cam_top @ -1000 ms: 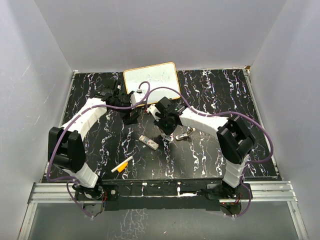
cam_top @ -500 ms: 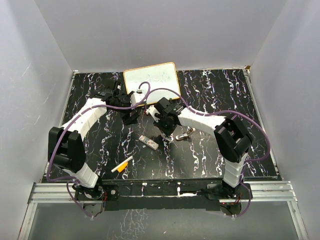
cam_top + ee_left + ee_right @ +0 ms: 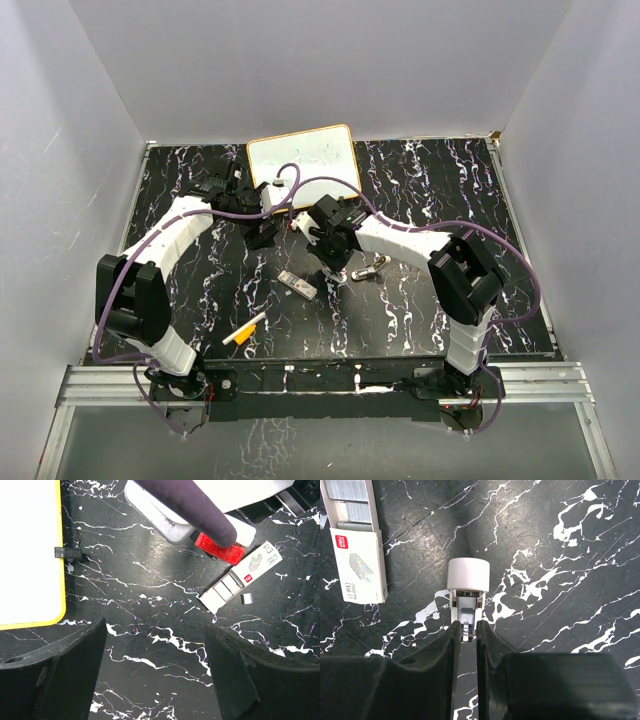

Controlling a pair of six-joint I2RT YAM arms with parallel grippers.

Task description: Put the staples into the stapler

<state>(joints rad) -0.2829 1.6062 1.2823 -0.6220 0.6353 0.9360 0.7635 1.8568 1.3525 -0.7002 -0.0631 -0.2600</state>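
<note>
The staples (image 3: pixel 357 555) are a flat white pack with grey strips showing at its open end; it lies flat on the black marbled table. It also shows in the left wrist view (image 3: pixel 240 575) and the top view (image 3: pixel 297 285). The stapler (image 3: pixel 467 575) is small and white, its open end with the metal channel facing my right gripper (image 3: pixel 466 630). That gripper is shut on the stapler's inner rail, just right of the pack (image 3: pixel 328 262). My left gripper (image 3: pixel 155 645) is open and empty above bare table, near the whiteboard (image 3: pixel 258 235).
A yellow-framed whiteboard (image 3: pixel 305 160) lies at the back centre, its edge at the left of the left wrist view (image 3: pixel 25 550). An orange-and-white marker (image 3: pixel 245 328) lies near the front left. A small silver and black object (image 3: pixel 368 268) lies right of the right gripper.
The right gripper has come down slightly. The left arm and the pack have not moved.
</note>
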